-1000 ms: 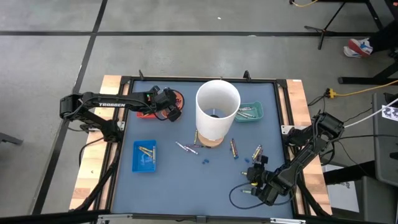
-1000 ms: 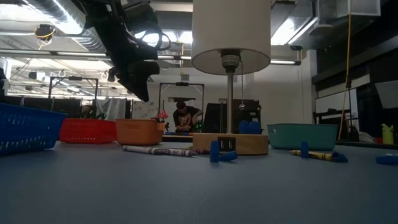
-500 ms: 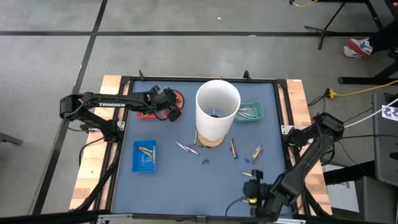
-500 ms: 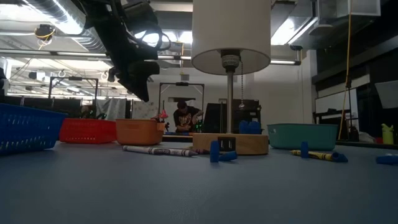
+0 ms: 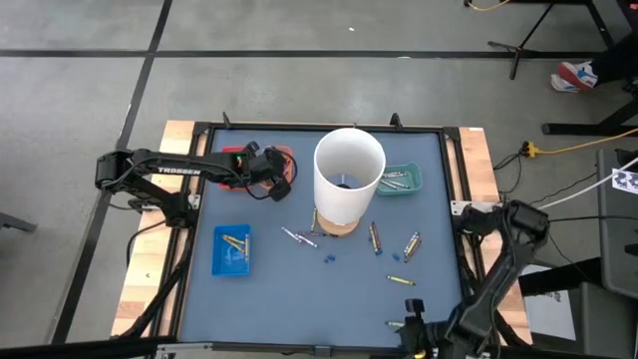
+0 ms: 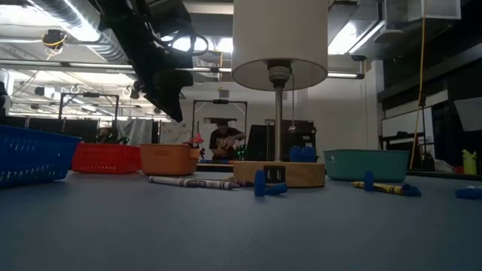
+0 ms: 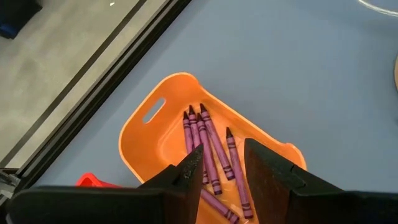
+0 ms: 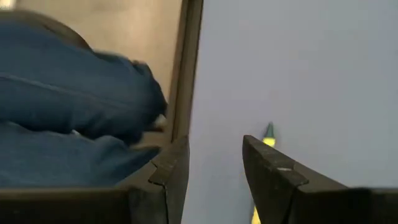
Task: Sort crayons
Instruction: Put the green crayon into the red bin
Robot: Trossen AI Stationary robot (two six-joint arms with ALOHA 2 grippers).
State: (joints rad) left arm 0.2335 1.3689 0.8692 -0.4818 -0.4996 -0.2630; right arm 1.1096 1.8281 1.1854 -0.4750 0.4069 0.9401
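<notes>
Loose crayons lie flat on the blue mat: a grey-purple one (image 5: pixel 297 237), gold-brown ones (image 5: pixel 375 237) and a yellow one (image 5: pixel 399 280). My left gripper (image 7: pixel 224 169) hangs open above the orange tray (image 7: pixel 161 134), where several purple crayons (image 7: pixel 208 149) lie. It touches nothing. My right gripper (image 8: pixel 217 168) is open at the table's near edge (image 5: pixel 412 317), above the mat. A yellow crayon (image 8: pixel 267 138) lies just beyond its fingers.
A tall white cylinder (image 5: pixel 349 179) on a wooden base stands mid-table. Around it are a blue tray (image 5: pixel 232 249) with gold crayons, a teal tray (image 5: pixel 402 179) with grey ones and a red tray (image 6: pixel 105 158). Small blue bits (image 5: pixel 327 261) lie loose. A person's blue trouser leg (image 8: pixel 74 93) is beyond the table's near edge.
My right gripper has drawn back toward the table's near edge, rising a little and tipping. It has stayed open. The yellow crayon that it stood over now lies uncovered on the mat.
</notes>
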